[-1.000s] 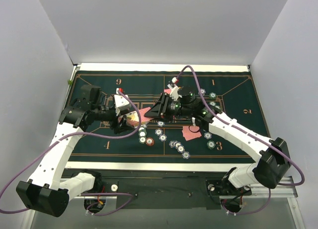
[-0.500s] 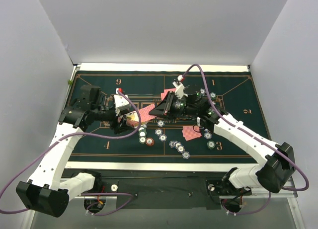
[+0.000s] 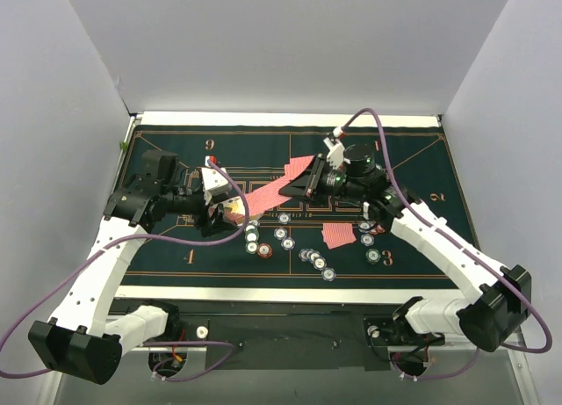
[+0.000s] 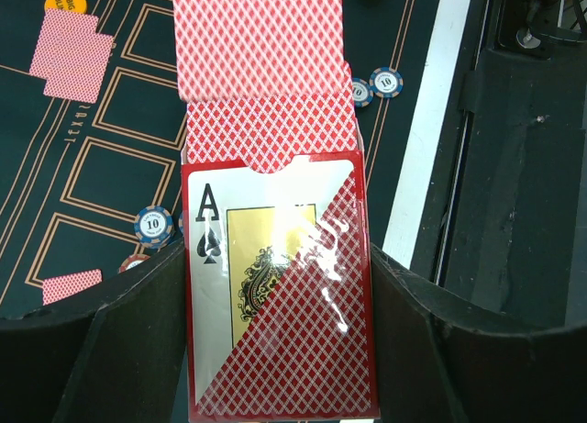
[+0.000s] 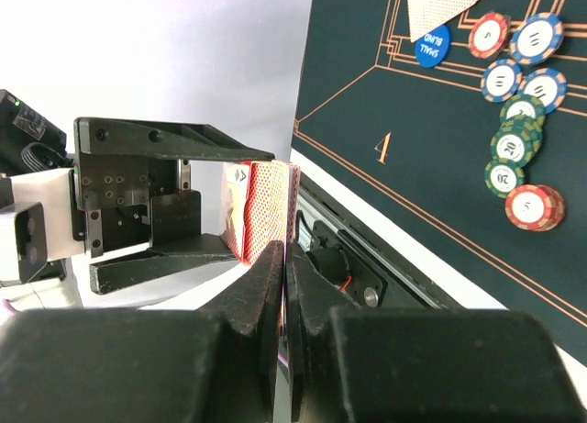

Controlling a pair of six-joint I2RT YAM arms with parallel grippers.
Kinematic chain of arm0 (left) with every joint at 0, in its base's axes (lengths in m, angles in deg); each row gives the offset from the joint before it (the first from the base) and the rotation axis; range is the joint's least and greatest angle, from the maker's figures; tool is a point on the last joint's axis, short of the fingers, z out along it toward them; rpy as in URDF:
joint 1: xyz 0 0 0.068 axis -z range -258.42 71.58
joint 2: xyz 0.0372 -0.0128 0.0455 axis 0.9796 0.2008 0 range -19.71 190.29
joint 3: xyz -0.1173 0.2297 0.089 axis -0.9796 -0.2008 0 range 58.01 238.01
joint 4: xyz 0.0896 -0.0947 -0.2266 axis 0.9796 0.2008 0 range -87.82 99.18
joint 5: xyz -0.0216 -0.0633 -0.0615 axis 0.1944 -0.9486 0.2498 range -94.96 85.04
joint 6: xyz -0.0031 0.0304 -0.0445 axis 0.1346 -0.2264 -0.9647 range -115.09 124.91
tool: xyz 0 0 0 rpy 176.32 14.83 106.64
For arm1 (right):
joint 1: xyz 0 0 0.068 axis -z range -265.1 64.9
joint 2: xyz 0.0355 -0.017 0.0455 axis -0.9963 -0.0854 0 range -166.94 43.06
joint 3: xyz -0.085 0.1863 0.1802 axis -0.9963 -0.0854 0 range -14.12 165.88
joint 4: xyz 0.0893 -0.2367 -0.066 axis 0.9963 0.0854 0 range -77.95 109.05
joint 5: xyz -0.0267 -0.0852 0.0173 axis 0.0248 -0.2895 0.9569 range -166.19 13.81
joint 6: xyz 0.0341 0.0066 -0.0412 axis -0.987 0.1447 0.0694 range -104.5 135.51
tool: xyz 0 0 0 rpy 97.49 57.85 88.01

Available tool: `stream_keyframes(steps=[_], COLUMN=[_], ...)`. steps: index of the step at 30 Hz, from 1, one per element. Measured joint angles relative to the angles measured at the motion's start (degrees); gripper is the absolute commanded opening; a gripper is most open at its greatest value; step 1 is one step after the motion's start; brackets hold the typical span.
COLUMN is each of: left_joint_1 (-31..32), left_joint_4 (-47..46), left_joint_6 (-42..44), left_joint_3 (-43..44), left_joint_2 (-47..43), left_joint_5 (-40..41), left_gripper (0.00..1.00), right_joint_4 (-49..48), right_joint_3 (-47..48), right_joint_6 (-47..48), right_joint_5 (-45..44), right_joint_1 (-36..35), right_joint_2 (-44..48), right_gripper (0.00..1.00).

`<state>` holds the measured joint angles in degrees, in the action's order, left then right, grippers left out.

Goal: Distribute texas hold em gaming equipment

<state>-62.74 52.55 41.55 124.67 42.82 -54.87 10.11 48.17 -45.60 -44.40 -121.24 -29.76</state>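
Centre left, the left tool point(image 3: 215, 201) is clamped on the sides of the card box point(image 4: 275, 304), its open end toward mid-frame. A red-backed playing card point(image 3: 277, 187) bridges from the box to the right tool point(image 3: 309, 178), whose fingers are pressed together on the card's far edge. A skewed pull could bend it, drag a second card out, or slip that thin pinch. Below lie poker chips point(image 3: 283, 234) and dealt cards point(image 3: 338, 235) on the green felt mat point(image 3: 167, 256). The bench point(image 3: 290, 294) shows a pale near edge, and plain white walls point(image 3: 290, 45) enclose it.

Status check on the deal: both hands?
Left hand shut on card box. Right hand shut on one card at box mouth. Loose chips on mat below, nothing blocking.
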Motion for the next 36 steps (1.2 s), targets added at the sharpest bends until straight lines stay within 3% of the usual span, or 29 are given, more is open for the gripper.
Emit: stream_keyframes(steps=[6,15,20,28,36], left_joint_1=[0.0,0.0,0.0,0.0,0.0], left_joint_4=[0.0,0.0,-0.1,-0.3,-0.2], left_joint_6=[0.0,0.0,-0.4,-1.3,-1.7], left_joint_3=[0.0,0.0,0.0,0.0,0.0], left_joint_2=[0.0,0.0,0.2,0.3,-0.2], left_joint_5=[0.0,0.0,0.0,0.0,0.0], left_gripper=[0.41,0.41,0.41,0.42,0.42], right_joint_4=[3.8,12.5,20.8,32.5,37.6], right_joint_3=[0.9,10.4,20.8,35.9,51.3], right_joint_6=[2.1,9.9,21.3,36.6,44.9], right_joint_5=[1.3,1.0,-8.5,-27.5,-45.7], right_joint_1=[5.3,11.6,10.0,3.5,-1.4], right_joint_2=[1.6,-0.4,-11.7,-37.9,-49.8], right_gripper=[0.0,0.0,0.0,0.0,0.0])
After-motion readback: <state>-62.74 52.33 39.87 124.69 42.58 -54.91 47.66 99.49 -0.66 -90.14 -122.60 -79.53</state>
